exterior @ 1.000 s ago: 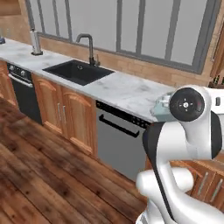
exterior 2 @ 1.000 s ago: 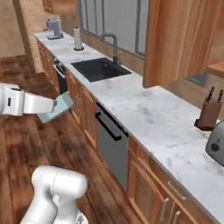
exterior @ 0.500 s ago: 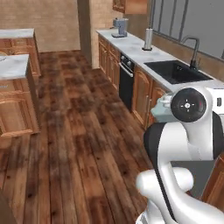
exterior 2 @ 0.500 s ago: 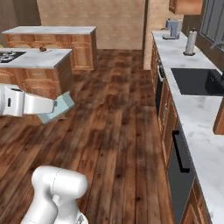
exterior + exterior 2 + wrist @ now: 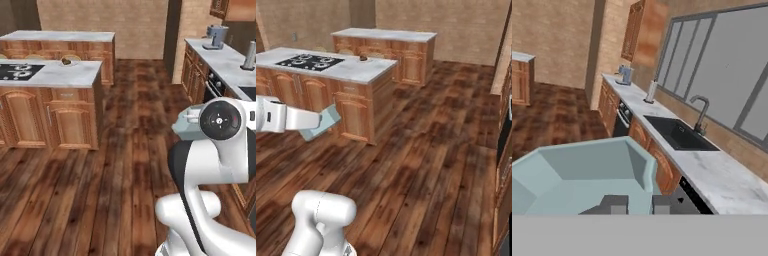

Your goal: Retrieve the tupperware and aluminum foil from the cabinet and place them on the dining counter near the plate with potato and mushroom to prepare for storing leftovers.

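I had the pincer point(image 5: 636, 204) pinching the tupperware point(image 5: 587, 175) by its rim, carried level out front (nothing to spill), because the surface point(image 5: 351, 70) with the plate point(image 5: 363, 58) was well apart.

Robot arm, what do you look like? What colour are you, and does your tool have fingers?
The arm is made of smooth, rounded white segments. One joint carries a round black cap with small pale markings. The tool has two small, square, dark grey fingertips. No loose cables show.
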